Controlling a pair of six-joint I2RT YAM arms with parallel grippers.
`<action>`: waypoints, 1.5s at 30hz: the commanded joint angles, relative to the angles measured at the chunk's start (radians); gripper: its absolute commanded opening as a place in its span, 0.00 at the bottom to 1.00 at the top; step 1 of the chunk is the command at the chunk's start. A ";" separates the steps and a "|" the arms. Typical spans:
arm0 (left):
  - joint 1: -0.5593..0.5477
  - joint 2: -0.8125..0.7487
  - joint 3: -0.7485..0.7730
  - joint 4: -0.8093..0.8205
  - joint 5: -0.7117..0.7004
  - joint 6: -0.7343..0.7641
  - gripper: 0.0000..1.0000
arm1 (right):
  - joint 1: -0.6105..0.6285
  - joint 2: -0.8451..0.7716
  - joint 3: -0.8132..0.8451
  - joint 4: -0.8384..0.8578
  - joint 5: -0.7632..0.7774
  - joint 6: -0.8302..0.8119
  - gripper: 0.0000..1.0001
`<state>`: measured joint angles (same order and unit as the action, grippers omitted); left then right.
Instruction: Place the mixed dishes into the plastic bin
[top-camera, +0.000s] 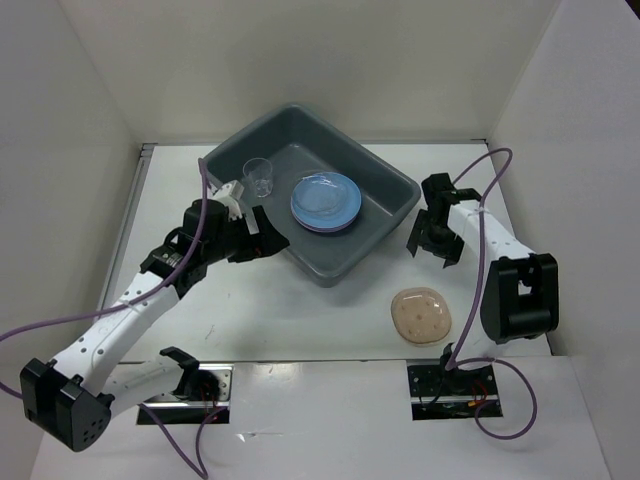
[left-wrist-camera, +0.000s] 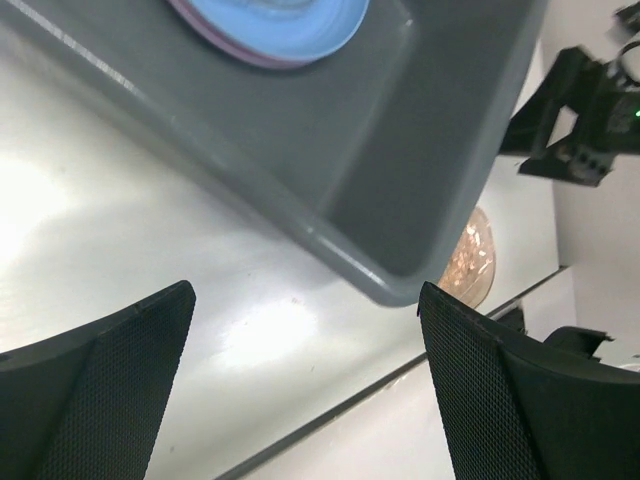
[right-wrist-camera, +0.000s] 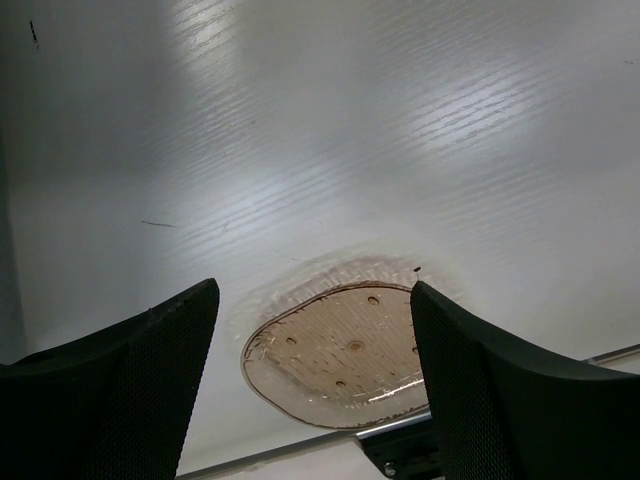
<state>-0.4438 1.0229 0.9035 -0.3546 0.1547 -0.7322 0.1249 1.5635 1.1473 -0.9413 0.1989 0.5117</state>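
- We see the bin (top-camera: 370, 235) at the far centre of the worktop (top-camera: 260, 310), set askew.
- In it: stack of round plates (top-camera: 326, 202) toward the right; small cup (top-camera: 259, 176) behind-left of the stack, apart.
- Rounded-square dish (top-camera: 421, 314) sits on the worktop, before-right of the bin, apart.
- Left end effector (top-camera: 260, 238) is just beside the bin's near-left wall; right end effector (top-camera: 432, 245) is right of the bin, behind the dish.

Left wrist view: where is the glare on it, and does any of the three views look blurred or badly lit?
Left wrist view: strong white glare on the table at the left edge, and a second bright patch below the corner of the bin. Right wrist view: a broad sheen runs across the table top, yet the tan dish stays fairly sharp. Top external view: the light is even, with no obvious blur.
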 joint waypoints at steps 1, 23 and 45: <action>0.004 -0.033 -0.006 -0.033 0.005 0.037 1.00 | -0.034 0.015 0.026 0.026 -0.039 -0.033 0.82; 0.004 0.066 -0.006 0.062 0.013 0.039 1.00 | -0.044 0.193 0.026 -0.019 -0.039 -0.024 0.80; -0.015 0.121 0.032 0.091 0.055 0.068 1.00 | -0.025 -0.065 -0.142 -0.122 -0.187 0.450 0.72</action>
<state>-0.4549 1.1439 0.9031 -0.3065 0.1898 -0.6834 0.0895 1.5452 1.0611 -1.0233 0.0601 0.7982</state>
